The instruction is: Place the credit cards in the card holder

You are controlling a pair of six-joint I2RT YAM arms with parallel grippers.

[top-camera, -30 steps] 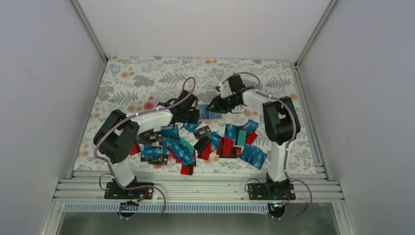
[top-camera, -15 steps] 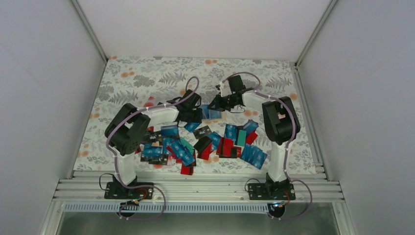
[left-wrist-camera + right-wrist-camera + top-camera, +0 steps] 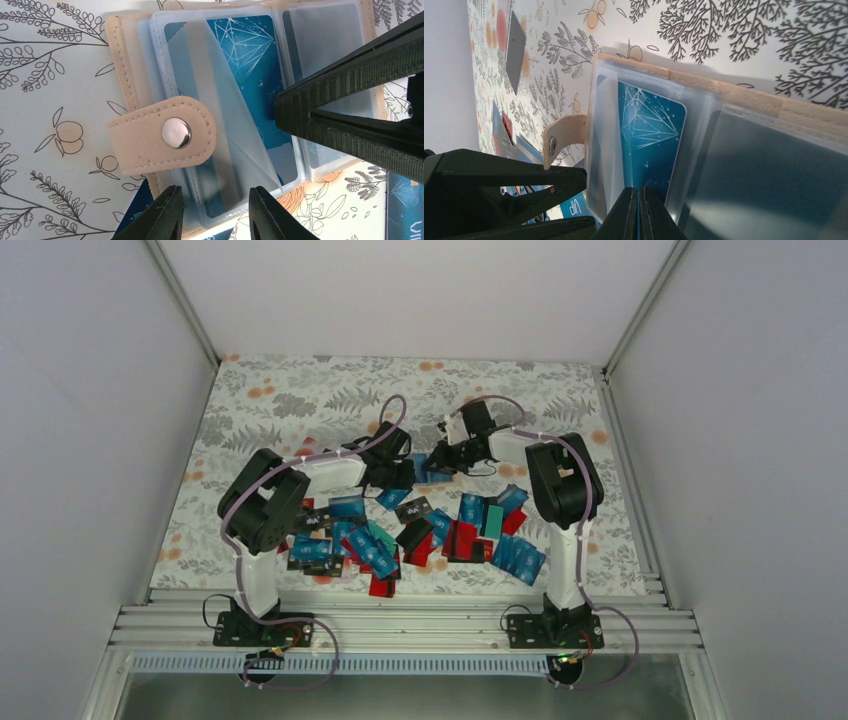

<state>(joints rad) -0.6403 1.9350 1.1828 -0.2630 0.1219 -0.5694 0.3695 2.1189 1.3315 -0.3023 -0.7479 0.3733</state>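
- Left fingers [image 3: 167, 215]: black, standing apart, straddling the near edge of the beige stitched card holder [image 3: 117, 60]. Tips sit over its clear plastic sleeves [image 3: 200, 90], just beside the rounded snap tab [image 3: 162, 135]. Can't tell if they press down.
- Card holder lies open and flat on the floral-print counter [image 3: 50, 75], between the two sets of fingers. One blue credit card with light line print [image 3: 245, 50] sits in a sleeve.
- Right fingers [image 3: 631, 215]: closed tip to tip, at the sleeve over that blue card. Can't tell if a leaf is pinched.
- Loose blue, red, black and teal credit cards [image 3: 400, 530] are heaped on the counter, nearer the arm bases.
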